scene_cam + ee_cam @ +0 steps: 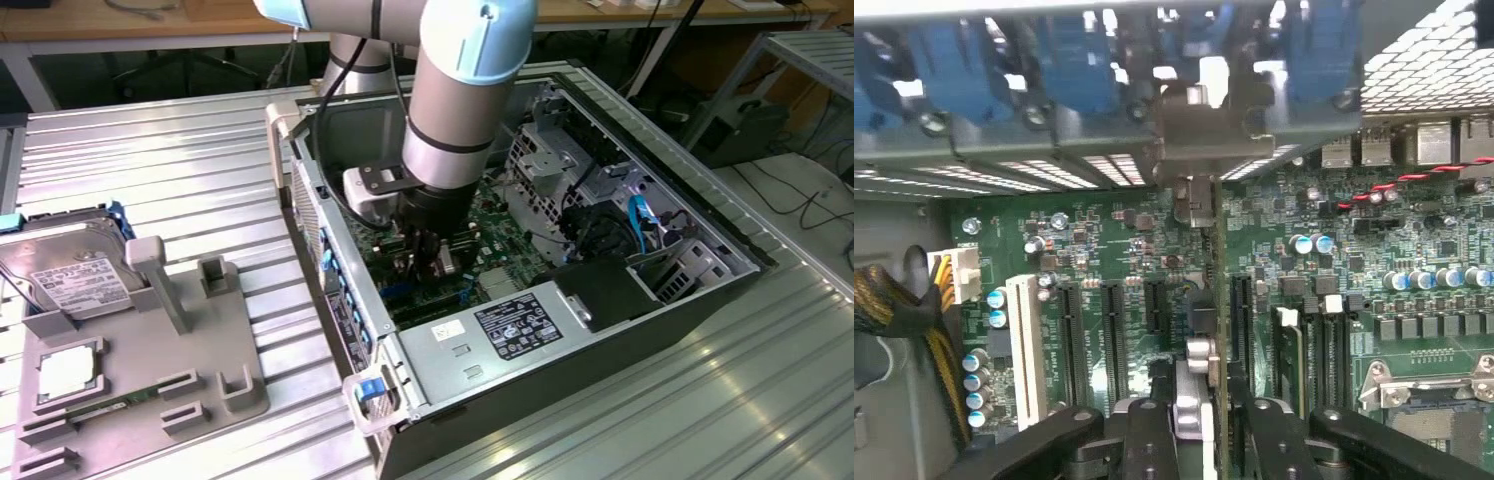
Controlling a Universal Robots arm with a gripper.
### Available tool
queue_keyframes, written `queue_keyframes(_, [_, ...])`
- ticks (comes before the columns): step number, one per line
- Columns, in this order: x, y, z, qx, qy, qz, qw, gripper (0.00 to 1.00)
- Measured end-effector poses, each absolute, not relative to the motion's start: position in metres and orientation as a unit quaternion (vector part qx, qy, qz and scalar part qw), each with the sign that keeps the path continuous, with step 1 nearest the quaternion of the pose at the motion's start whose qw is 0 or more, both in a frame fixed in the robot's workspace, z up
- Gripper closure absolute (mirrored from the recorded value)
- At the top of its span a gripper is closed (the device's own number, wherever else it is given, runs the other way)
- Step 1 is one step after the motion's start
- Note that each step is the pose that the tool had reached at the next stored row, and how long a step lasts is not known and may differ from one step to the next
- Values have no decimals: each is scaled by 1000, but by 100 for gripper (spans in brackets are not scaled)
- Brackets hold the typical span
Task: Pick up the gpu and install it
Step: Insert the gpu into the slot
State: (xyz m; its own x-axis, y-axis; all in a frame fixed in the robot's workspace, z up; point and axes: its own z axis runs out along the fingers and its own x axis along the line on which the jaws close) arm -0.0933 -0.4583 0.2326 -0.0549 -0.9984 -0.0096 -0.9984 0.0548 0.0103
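Labels apparently illegible; no readable text.

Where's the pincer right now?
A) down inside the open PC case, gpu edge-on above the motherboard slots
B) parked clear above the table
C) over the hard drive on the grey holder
A: the pincer is down inside the PC case, and the gpu sits edge-on between its fingers over the motherboard.

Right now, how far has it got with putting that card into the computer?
Pickup looks done: the tool grips the gpu edge-on, inside the open case. In hand: the card stands upright over the motherboard, its bracket near the rear slot openings. Left: I cannot tell whether it is fully seated.
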Motion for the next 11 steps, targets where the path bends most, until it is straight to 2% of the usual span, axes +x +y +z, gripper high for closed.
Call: queue_keyframes(11, [-90,-459,232,688,-726,-7,0,70])
